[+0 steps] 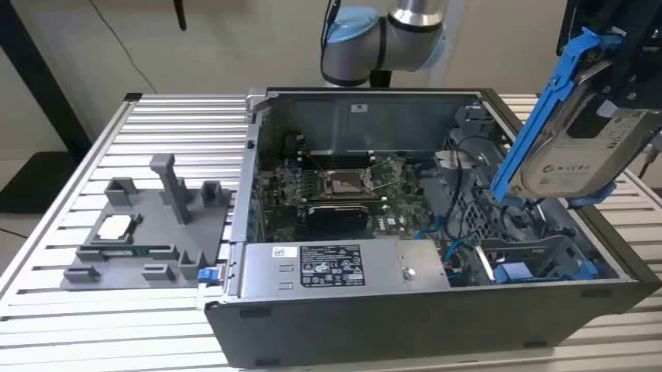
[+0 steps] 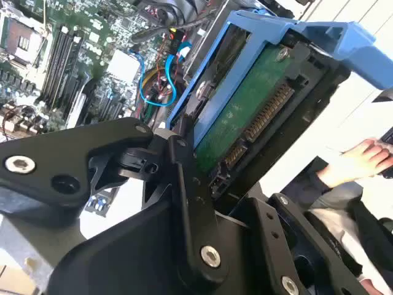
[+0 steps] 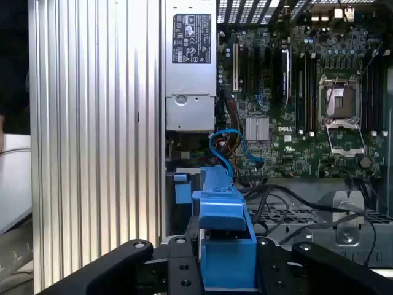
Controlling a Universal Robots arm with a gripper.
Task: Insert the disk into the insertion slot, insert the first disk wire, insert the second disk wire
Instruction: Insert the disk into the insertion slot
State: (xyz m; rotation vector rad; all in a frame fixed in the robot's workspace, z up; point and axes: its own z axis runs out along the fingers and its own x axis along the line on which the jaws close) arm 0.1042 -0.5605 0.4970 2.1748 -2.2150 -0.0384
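Note:
My gripper [image 1: 624, 81] is shut on the disk [image 1: 579, 151], a silver drive with a white label in a bright blue caddy [image 1: 538, 116]. The disk hangs tilted on edge above the open case's corner on the exterior view's right. In the second wrist view the disk's green circuit board [image 2: 242, 114] faces the camera between my black fingers [image 2: 187, 184]. In the first wrist view the caddy's blue end [image 3: 224, 246] sits between the fingers [image 3: 178, 267]. The insertion slot [image 1: 528, 260] is a grey cage with blue fittings, below the disk in the case's near corner. Loose blue wires [image 3: 230, 144] curl beside it.
The open grey computer case [image 1: 414, 325] stands on a slatted metal table [image 1: 176, 116]. Inside are the power-supply box [image 1: 331, 267] and the motherboard with its CPU socket [image 1: 345, 182]. A grey fixture tray [image 1: 145, 232] lies at the exterior view's left. A person's hand [image 2: 362, 160] rests nearby.

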